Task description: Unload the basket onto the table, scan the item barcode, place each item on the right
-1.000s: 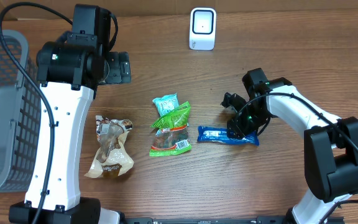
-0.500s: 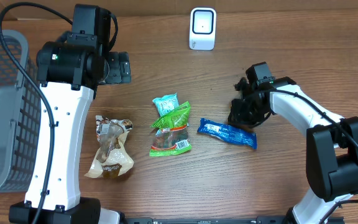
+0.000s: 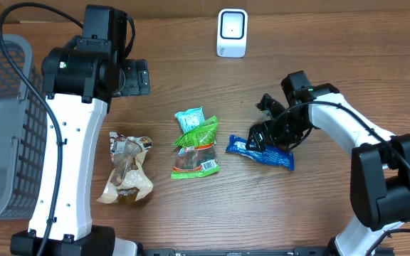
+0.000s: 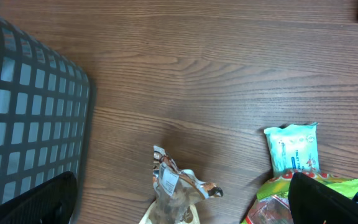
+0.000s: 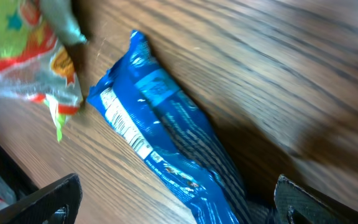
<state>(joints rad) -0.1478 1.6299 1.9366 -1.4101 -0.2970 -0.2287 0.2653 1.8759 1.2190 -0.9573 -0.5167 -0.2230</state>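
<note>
Blue packet [image 3: 260,153] lies slanted just right of the green packet. The right gripper [image 3: 260,121] has shifted leftward over it and now stands wide, while the left gripper [image 3: 142,78] is wide and unmoved.

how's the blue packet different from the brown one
Colour: the blue packet is glossy blue; the brown packet is tan and brown.
Shape: the blue packet is long, narrow and fairly smooth; the brown packet is wider and crumpled.
Pose: the blue packet lies across the table, slightly tilted; the brown packet runs front to back.
Both lie flat on the table.
</note>
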